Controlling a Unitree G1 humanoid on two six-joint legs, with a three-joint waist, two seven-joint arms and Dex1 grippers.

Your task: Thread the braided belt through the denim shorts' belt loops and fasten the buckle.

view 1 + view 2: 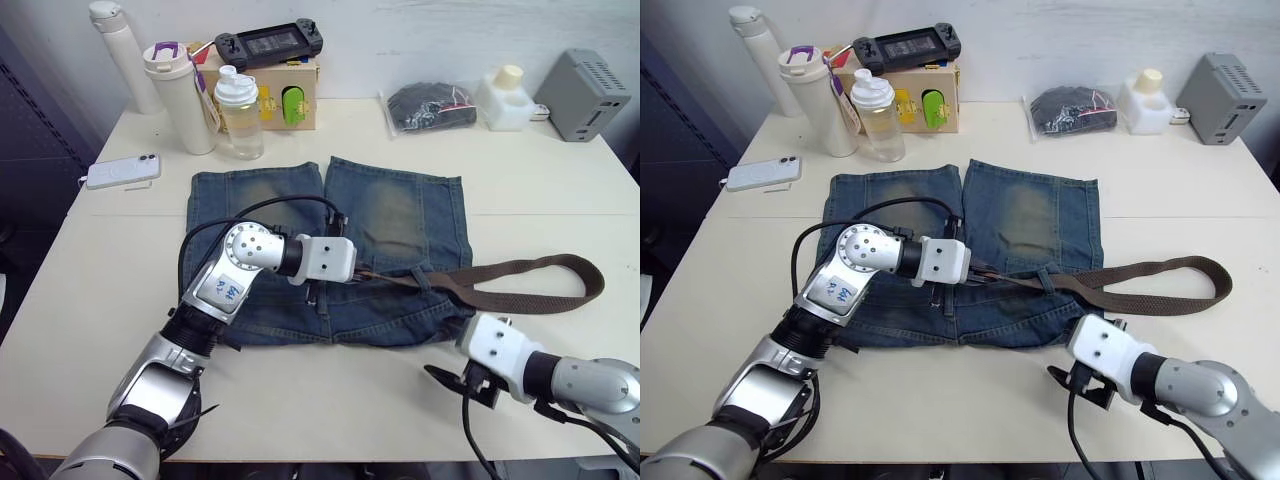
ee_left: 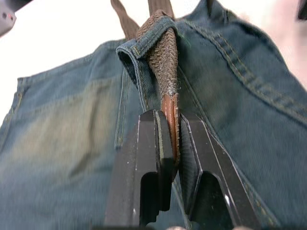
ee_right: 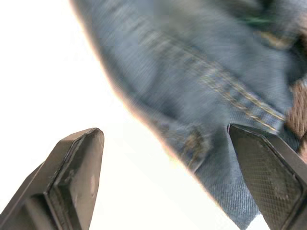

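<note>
You have bare cream bench (image 1: 300, 390) along the near edge in front of the faded blue denim shorts (image 1: 400, 215), and more open surface to their right under the belt's loop. The back edge is crowded: white bottles (image 1: 180, 95), a wooden box (image 1: 290, 95), a bagged dark bundle (image 1: 430, 105) and a grey box (image 1: 585, 95), with a white phone (image 1: 122, 171) at the left edge.

The shorts lie flat mid-bench, waistband toward you. The dark olive-brown braided belt (image 1: 530, 285) runs across the waistband, passes through a blue denim belt loop (image 2: 148, 40) and curls out past the shorts' right side.

Your left gripper (image 2: 169, 148) is clenched on the belt's tan leather tip, just on your side of that loop. Your right gripper (image 3: 168, 177) is spread wide and empty, hovering at the shorts' near right corner over the bench.
</note>
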